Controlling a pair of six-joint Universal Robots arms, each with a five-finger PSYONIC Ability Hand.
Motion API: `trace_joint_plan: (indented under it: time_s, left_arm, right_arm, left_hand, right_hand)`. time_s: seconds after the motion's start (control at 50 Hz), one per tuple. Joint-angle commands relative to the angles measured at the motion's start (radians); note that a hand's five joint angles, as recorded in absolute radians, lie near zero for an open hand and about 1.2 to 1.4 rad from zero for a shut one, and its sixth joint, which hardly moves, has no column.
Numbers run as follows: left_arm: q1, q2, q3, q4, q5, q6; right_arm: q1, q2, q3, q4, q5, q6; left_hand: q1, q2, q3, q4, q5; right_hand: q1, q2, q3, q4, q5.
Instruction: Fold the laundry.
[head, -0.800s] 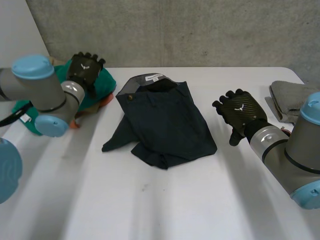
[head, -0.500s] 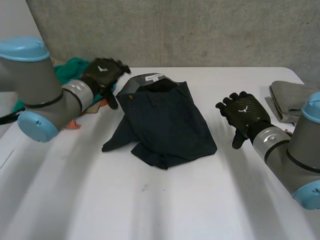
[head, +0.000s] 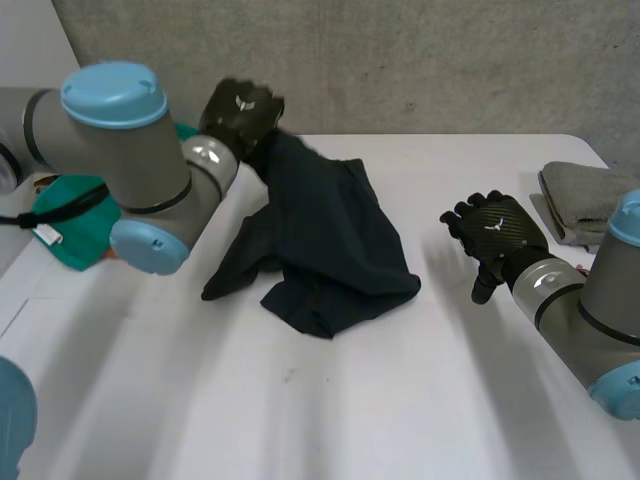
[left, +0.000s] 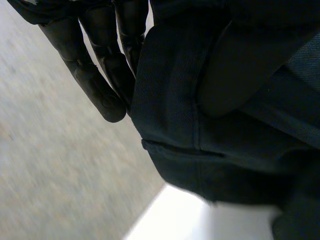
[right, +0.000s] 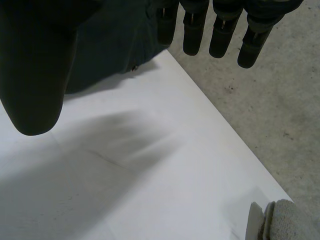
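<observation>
dark garment (head: 335, 230), edge pinched, left hand (head: 243, 112) fingers (left: 95, 82)

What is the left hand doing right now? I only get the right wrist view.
Observer: The left hand pinches the dark garment at its far edge, held above the table.
Operator: Does any of it touch the table?
Observer: Yes, its near part lies bunched on the table.
Operator: Other laundry on that side?
Observer: A green cloth lies beside the left arm.
</observation>
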Motion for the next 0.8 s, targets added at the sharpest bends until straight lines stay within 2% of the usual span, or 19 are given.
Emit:
trace_joint_plan:
  time_s: [0.02,0.26,0.32,0.34,0.38,0.4,0.42,0.48,0.54,0.62,0.68,0.78,0.8]
  left_arm:
    - [-0.145,0.027,0.067,0.137,0.109,-0.023]
    - [-0.398,-0.071,-0.002,0.131,0.209,-0.017]
    - [-0.438,-0.094,-0.014,0.134,0.226,0.0]
    - [-0.444,-0.097,-0.016,0.132,0.229,0.009]
    - [-0.452,-0.1,-0.019,0.128,0.228,0.033]
    - [-0.451,-0.099,-0.022,0.125,0.222,0.056]
    - [-0.449,-0.094,-0.025,0.122,0.217,0.064]
    - [-0.434,-0.039,-0.051,0.102,0.185,0.081]
    - [-0.414,0.016,-0.083,0.097,0.157,0.083]
    - [-0.351,0.137,-0.157,0.114,0.094,0.069]
    - [-0.288,0.212,-0.207,0.125,0.028,0.041]
    - [-0.204,0.259,-0.261,0.103,-0.091,0.006]
    - [-0.184,0.259,-0.275,0.079,-0.129,0.003]
  right_arm:
    - [-0.029,-0.009,-0.015,-0.002,0.021,0.013]
    - [-0.147,-0.035,-0.083,0.007,0.07,0.128]
    - [-0.157,-0.029,-0.097,0.024,0.083,0.131]
    - [-0.159,-0.026,-0.101,0.03,0.086,0.13]
    - [-0.161,-0.018,-0.112,0.041,0.094,0.124]
    - [-0.162,-0.009,-0.123,0.053,0.101,0.119]
    - [-0.165,-0.006,-0.129,0.061,0.106,0.116]
    - [-0.179,-0.003,-0.161,0.09,0.129,0.105]
    - [-0.193,-0.01,-0.19,0.118,0.133,0.101]
    - [-0.196,-0.039,-0.239,0.193,0.12,0.095]
    - [-0.187,-0.093,-0.285,0.265,0.069,0.09]
    - [-0.133,-0.126,-0.373,0.4,-0.104,0.072]
    - [-0.118,-0.109,-0.408,0.447,-0.164,0.065]
  left_hand:
    - [0.217,0.203,0.236,0.205,0.259]
    - [0.217,0.203,0.236,0.205,0.259]
    - [0.217,0.203,0.236,0.205,0.259]
    - [0.197,0.183,0.216,0.185,0.239]
    - [0.013,-0.001,0.032,0.001,0.054]
    - [-0.279,-0.293,-0.259,-0.29,-0.237]
    - [-0.404,-0.418,-0.384,-0.415,-0.362]
    - [-0.736,-0.75,-0.716,-0.747,-0.694]
    - [-0.971,-0.985,-0.951,-0.982,-0.929]
    - [-1.005,-1.019,-0.985,-1.016,-0.963]
    - [-1.005,-1.019,-0.985,-1.016,-0.963]
    - [-1.005,-1.019,-0.985,-1.016,-0.963]
    - [-1.005,-1.019,-0.985,-1.016,-0.963]
  right_hand:
    - [-0.025,-0.018,-0.014,-0.026,0.009]
    - [-0.028,-0.021,-0.017,-0.029,0.006]
    - [-0.028,-0.021,-0.017,-0.029,0.006]
    - [-0.028,-0.021,-0.017,-0.029,0.006]
    - [-0.039,-0.032,-0.028,-0.041,-0.006]
    - [-0.051,-0.044,-0.04,-0.053,-0.018]
    - [-0.057,-0.05,-0.046,-0.059,-0.024]
    - [-0.08,-0.073,-0.07,-0.082,-0.047]
    - [-0.092,-0.085,-0.081,-0.094,-0.059]
    - [-0.104,-0.097,-0.093,-0.106,-0.071]
    - [-0.104,-0.097,-0.093,-0.106,-0.071]
    - [-0.104,-0.097,-0.093,-0.106,-0.071]
    - [-0.104,-0.097,-0.093,-0.106,-0.071]
